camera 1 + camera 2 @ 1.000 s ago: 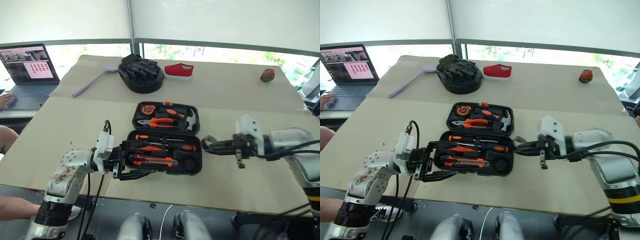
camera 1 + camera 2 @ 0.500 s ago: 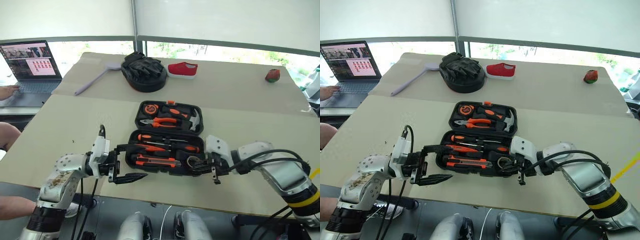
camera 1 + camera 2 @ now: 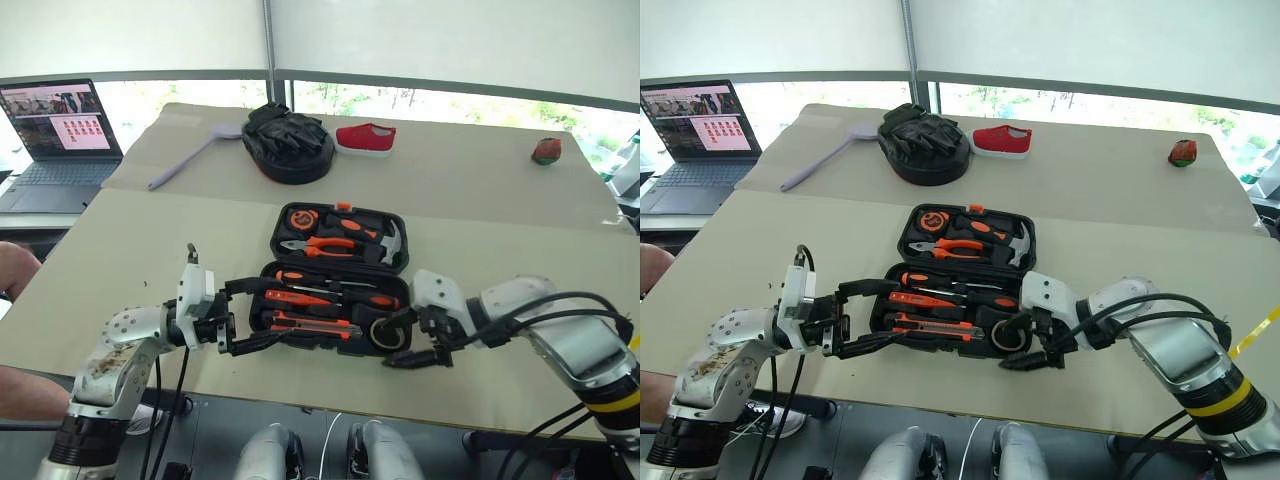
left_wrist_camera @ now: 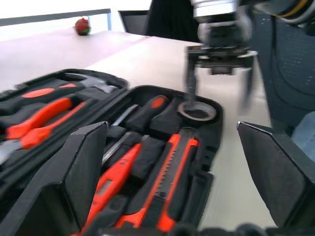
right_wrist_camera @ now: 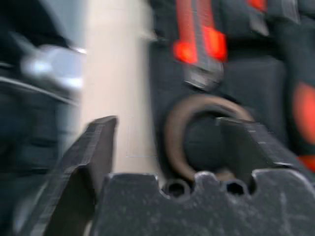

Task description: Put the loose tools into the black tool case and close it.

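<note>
Right hand (image 3: 1025, 345) just spread wide, dropping tape ring (image 3: 1011, 330) into black tool case (image 3: 950, 318); left hand (image 3: 858, 318) wide open, empty; closing remains.

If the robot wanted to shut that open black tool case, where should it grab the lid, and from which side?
Probably the far long edge of the lid half, the one holding the pliers and hammer. The black tool case lies open and flat, hinged along the middle, so a gripper reaching over from the robot's side could hook that edge and fold it toward the robot.

Black tool case (image 3: 390, 262); orange-and-black tools (image 3: 310, 322)
</note>
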Robot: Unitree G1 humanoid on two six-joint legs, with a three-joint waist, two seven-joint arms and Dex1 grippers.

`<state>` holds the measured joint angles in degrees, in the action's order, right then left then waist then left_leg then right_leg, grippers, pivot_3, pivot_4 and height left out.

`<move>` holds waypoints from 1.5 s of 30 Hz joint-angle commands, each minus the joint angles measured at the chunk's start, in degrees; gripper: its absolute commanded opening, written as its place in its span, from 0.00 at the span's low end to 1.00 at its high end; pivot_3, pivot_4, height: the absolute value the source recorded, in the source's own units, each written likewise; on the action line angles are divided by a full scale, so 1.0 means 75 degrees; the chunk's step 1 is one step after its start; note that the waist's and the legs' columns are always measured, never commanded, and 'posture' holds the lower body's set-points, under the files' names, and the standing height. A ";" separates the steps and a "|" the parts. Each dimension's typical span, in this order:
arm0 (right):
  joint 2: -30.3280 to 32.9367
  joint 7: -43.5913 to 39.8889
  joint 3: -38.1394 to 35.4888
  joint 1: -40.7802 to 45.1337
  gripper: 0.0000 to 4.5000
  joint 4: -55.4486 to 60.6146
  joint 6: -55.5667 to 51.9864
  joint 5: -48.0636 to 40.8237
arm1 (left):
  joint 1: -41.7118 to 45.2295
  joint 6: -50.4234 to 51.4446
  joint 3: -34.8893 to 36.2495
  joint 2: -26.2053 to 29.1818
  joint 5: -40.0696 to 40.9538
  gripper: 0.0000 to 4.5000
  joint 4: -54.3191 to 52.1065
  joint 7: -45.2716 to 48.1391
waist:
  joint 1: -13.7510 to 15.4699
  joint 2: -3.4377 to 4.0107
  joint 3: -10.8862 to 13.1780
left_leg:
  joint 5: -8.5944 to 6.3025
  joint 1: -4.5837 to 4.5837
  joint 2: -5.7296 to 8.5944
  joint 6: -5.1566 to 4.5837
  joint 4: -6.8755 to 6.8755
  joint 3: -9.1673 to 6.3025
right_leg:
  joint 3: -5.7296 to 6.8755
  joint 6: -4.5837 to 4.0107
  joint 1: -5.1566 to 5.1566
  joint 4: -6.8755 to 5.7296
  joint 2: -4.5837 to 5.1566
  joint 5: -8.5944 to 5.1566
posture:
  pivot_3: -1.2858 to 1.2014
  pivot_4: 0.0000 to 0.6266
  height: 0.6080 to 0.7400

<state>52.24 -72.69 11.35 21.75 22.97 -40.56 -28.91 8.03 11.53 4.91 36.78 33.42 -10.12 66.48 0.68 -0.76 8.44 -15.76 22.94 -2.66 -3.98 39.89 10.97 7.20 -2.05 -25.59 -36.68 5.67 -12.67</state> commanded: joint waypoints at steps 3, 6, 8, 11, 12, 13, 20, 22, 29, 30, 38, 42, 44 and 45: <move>-0.0392 0.0107 -0.2116 0.0060 0.89 -0.1236 0.0791 -0.0917 | 0.0364 0.0211 0.0606 0.0195 -0.0508 0.89 0.1062 -0.1010 | -0.0001 -0.0014 0.0008 | -0.0003 -0.0019 0.0000 -0.0003 0.0001 -0.0001 | 0.0001 0.0034 0.0024 0.0004 0.0000 -0.0016 | 0.52 0.24 1.00; -0.0728 0.0800 -0.2106 0.0133 0.72 -0.2767 0.2417 0.0383 | 0.1044 0.0373 0.0644 -0.0043 -0.1027 0.65 0.1977 -0.2093 | 0.0001 -0.0036 0.0020 | -0.0018 -0.0048 -0.0001 0.0022 0.0002 -0.0002 | 0.0000 0.0034 0.0049 0.0001 0.0002 -0.0004 | 0.52 0.24 1.00; -0.0877 0.1302 -0.1777 0.0179 0.57 -0.3572 0.3552 0.1386 | 0.1481 0.0487 0.0536 -0.0190 -0.1242 0.47 0.2450 -0.2461 | 0.0027 -0.0038 0.0022 | -0.0022 -0.0048 0.0002 0.0027 -0.0001 -0.0001 | 0.0001 0.0034 0.0049 0.0000 0.0006 0.0006 | 0.52 0.24 1.00; -0.1382 0.2234 -0.1416 0.0391 0.36 -0.4584 0.4567 0.2356 | 0.2013 0.0450 0.0169 -0.0332 -0.1728 0.23 0.3057 -0.2672 | -0.0016 -0.0041 0.0024 | 0.0015 -0.0040 0.0006 0.0017 -0.0002 0.0008 | -0.0002 0.0035 0.0039 -0.0010 0.0007 0.0006 | 0.52 0.24 1.00; -0.1521 0.2388 -0.1281 0.0428 0.27 -0.4879 0.4849 0.2607 | 0.2164 0.0415 0.0054 -0.0426 -0.1861 0.13 0.3210 -0.2723 | -0.0026 -0.0041 0.0024 | 0.0028 -0.0036 0.0005 0.0002 -0.0006 0.0018 | -0.0005 0.0035 0.0034 -0.0008 0.0002 0.0007 | 0.52 0.24 1.00; -0.1647 0.2512 -0.1161 0.0434 0.20 -0.5106 0.5059 0.2816 | 0.2286 0.0499 -0.0036 -0.0531 -0.1929 0.05 0.3329 -0.2775 | -0.0034 -0.0041 0.0024 | 0.0033 -0.0035 0.0006 0.0006 -0.0007 0.0023 | -0.0005 0.0033 0.0031 -0.0014 -0.0003 0.0007 | 0.52 0.24 1.00; -0.2405 0.2936 -0.0983 0.0249 0.01 -0.4833 0.5208 0.2902 | 0.2584 0.0565 -0.0794 -0.0971 -0.2379 0.00 0.3702 -0.2504 | -0.0187 -0.0040 0.0024 | 0.0045 -0.0038 0.0002 0.0023 -0.0008 0.0039 | -0.0009 0.0033 0.0027 -0.0022 -0.0036 0.0005 | 0.52 0.24 1.00; -0.2446 0.2745 -0.0965 0.0052 0.01 -0.4354 0.4919 0.2704 | 0.2460 0.0512 -0.1035 -0.0972 -0.2430 0.00 0.3534 -0.2138 | -0.0184 -0.0040 0.0024 | 0.0048 -0.0045 0.0002 0.0028 -0.0008 0.0039 | -0.0014 0.0033 0.0030 -0.0028 -0.0031 0.0004 | 0.52 0.24 1.00; -0.2176 0.2487 -0.1209 -0.0923 0.01 -0.2664 0.3955 0.2092 | 0.1894 0.0556 -0.1001 -0.0705 -0.2066 0.00 0.2665 -0.1099 | -0.0184 -0.0039 0.0024 | 0.0041 -0.0058 0.0000 0.0022 -0.0017 0.0031 | -0.0021 0.0022 0.0035 -0.0027 -0.0002 0.0006 | 0.52 0.24 1.00; -0.2144 0.2526 -0.1244 -0.1099 0.01 -0.2475 0.3851 0.2064 | 0.1779 0.0538 -0.0971 -0.0593 -0.2108 0.00 0.2604 -0.1029 | -0.0183 -0.0039 0.0024 | 0.0041 -0.0059 -0.0001 0.0022 -0.0018 0.0030 | -0.0021 0.0012 0.0034 -0.0027 -0.0002 0.0007 | 0.52 0.24 1.00; -0.2042 0.2733 -0.2346 -0.1649 0.07 -0.1863 0.2574 0.0834 | 0.1306 0.1606 0.0040 -0.0057 -0.1549 0.06 0.1971 -0.1517 | -0.0185 -0.0042 0.0027 | 0.0018 -0.0059 -0.0009 0.0053 -0.0019 0.0024 | -0.0022 0.0017 0.0032 -0.0028 -0.0003 -0.0005 | 0.52 0.24 1.00; -0.1752 0.2643 -0.2669 -0.1522 0.33 -0.1648 0.1848 0.0284 | 0.1429 0.3271 0.0371 0.0375 -0.0947 0.32 0.1646 -0.1636 | -0.0176 -0.0041 0.0029 | 0.0008 -0.0066 -0.0010 0.0081 -0.0013 0.0012 | -0.0018 0.0013 0.0038 -0.0036 0.0002 0.0000 | 0.52 0.24 1.00; -0.1689 0.2735 -0.2851 -0.1223 0.47 -0.1626 0.1295 -0.0122 | 0.1851 0.4435 0.0385 0.0555 -0.0913 0.47 0.1607 -0.2172 | -0.0172 -0.0041 0.0029 | 0.0005 -0.0072 -0.0010 0.0082 -0.0016 0.0010 | -0.0019 0.0013 0.0044 -0.0034 0.0001 -0.0001 | 0.52 0.24 1.00; -0.1570 0.2824 -0.2873 -0.1024 0.55 -0.1583 0.0829 -0.0267 | 0.2167 0.4840 0.0482 0.0532 -0.0757 0.54 0.1627 -0.2349 | -0.0170 -0.0043 0.0030 | 0.0005 -0.0070 -0.0009 0.0081 -0.0016 0.0011 | -0.0019 0.0013 0.0043 -0.0035 0.0000 -0.0001 | 0.52 0.24 1.00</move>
<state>39.01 -52.22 -7.98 11.42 8.60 -29.56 -27.43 20.59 41.61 6.68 40.21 25.38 4.00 51.67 -0.59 -1.08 8.67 -15.69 22.42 -2.73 -3.44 39.77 11.05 7.06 -1.95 -25.27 -36.95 5.64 -12.68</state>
